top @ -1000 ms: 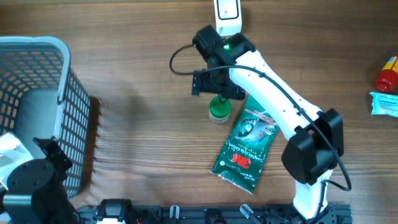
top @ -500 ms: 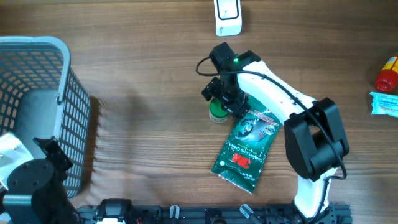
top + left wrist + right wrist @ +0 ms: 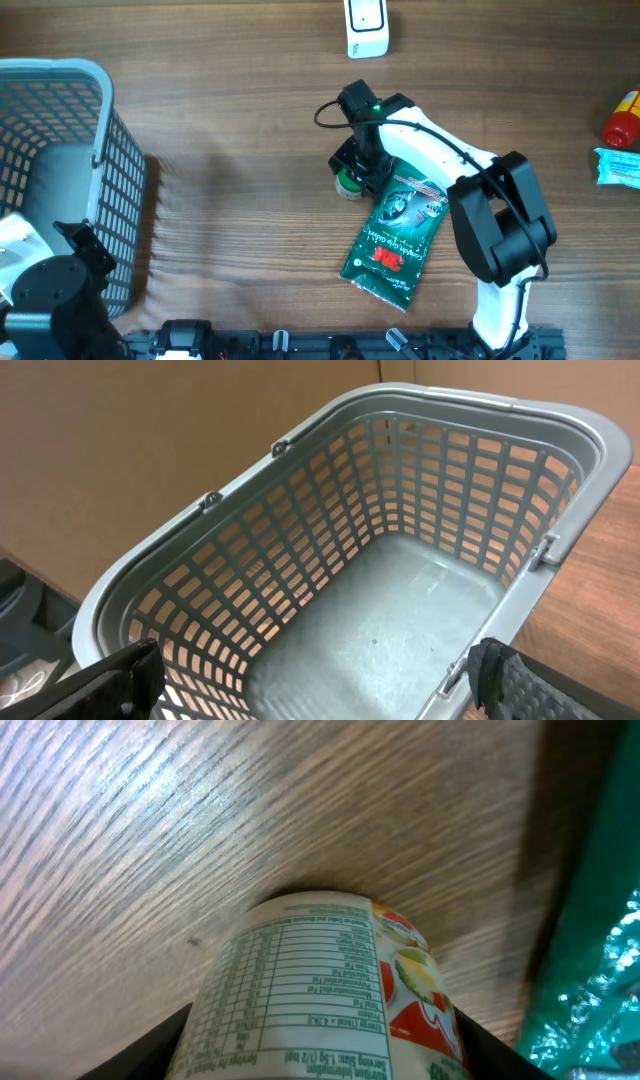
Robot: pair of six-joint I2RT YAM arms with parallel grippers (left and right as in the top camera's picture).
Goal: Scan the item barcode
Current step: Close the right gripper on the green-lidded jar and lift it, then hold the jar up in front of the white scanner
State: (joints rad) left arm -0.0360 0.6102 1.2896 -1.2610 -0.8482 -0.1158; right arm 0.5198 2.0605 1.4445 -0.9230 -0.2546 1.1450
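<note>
The item is a small white tub [image 3: 349, 181] with a green lid, standing mid-table against the top of a green foil pouch [image 3: 395, 230]. My right gripper [image 3: 360, 163] has come down over it. In the right wrist view the tub [image 3: 320, 985] fills the space between the fingers [image 3: 165, 1045], which press against both its sides; a nutrition table and a red and yellow picture face the camera, and no barcode shows. A white scanner [image 3: 366, 28] stands at the far edge. My left gripper [image 3: 315, 680] hangs open over the grey basket [image 3: 560, 450], holding nothing.
The grey basket [image 3: 70, 75] takes up the left side of the table. A red bottle [image 3: 622, 120] and a pale blue packet [image 3: 618, 167] lie at the right edge. The green pouch [image 3: 590, 970] lies right beside the tub.
My right arm has drawn back from near the scanner and come down onto the tub. Its jaws have narrowed around the tub. The left arm has not moved.
</note>
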